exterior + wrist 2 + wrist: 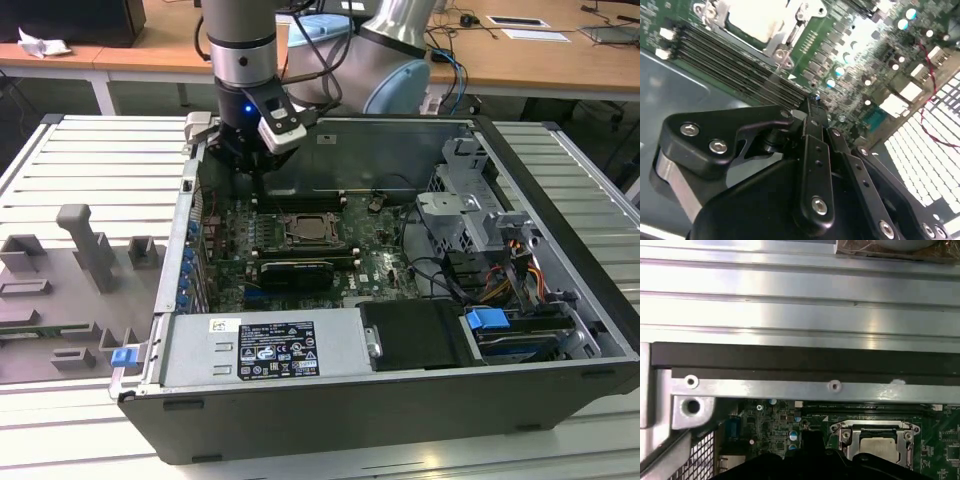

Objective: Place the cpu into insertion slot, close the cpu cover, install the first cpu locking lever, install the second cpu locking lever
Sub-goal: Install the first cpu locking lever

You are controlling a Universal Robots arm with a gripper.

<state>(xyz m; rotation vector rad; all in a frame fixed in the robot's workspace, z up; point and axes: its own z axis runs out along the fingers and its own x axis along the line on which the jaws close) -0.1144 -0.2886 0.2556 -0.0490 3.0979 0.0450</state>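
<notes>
Gripper (256,183) near insertion slot (290,232), toward exterior view's left; fingers (813,150) pinched together, empty. Cpu (881,446) seated in slot, cpu cover (875,428) down. Likely lever 1 step: push slowly, tip clear of memory slots (730,57).

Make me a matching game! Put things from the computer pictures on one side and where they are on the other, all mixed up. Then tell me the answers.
Things:
1. cpu
2. pincer
3. grey blocks
4. big blue tab

Places:
A. on the table, outside the case
B. beside the coloured wires
C. in the insertion slot
D. over the green board

Pairs: 1-C, 2-D, 3-A, 4-B
</notes>
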